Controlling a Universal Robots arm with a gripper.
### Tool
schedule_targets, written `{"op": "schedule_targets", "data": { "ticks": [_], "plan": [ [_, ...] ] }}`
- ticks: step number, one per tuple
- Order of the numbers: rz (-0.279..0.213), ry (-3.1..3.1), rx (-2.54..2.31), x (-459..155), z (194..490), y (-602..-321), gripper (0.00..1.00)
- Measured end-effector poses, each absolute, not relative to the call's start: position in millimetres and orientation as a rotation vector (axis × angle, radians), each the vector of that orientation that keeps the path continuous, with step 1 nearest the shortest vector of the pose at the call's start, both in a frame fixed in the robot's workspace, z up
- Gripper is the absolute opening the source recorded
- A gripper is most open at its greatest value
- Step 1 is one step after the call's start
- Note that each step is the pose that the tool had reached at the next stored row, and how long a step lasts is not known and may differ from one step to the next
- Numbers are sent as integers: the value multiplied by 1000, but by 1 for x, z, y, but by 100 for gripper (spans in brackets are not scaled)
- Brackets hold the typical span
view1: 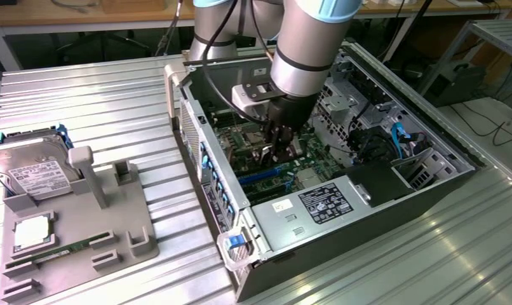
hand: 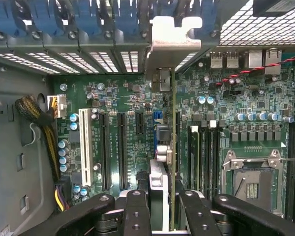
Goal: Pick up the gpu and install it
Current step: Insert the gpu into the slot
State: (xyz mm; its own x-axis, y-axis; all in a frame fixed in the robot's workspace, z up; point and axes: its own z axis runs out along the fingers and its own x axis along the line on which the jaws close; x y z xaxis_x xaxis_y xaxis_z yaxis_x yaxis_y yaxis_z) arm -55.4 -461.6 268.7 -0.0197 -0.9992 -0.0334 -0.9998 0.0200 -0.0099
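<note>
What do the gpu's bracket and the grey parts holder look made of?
The gpu's bracket: bare silvery sheet metal, going by its sheen and thin notched edge. The parts holder: probably matte grey plastic, uniformly dull with no glints.

Robotics lab, robot arm (view1: 311,38), open computer case (view1: 341,267), slatted metal table (view1: 95,95), wooden workbenches (view1: 35,18)

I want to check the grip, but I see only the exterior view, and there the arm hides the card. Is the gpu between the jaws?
Observer: Yes, the wrist view shows the gpu on edge, with the jaws closed on it.
Operator: Where is its bracket?
Observer: The silver bracket is at the case's rear wall, among the blue clips.
Operator: What lies beside the card?
Observer: A row of black slots and one white slot, all empty.
</note>
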Motion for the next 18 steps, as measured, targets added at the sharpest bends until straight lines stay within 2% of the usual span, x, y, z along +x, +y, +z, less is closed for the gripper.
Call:
{"op": "schedule_targets", "data": {
  "ticks": [18],
  "plan": [
    [25,2222,-2178,-58,257,-463,28]
  ]
}}
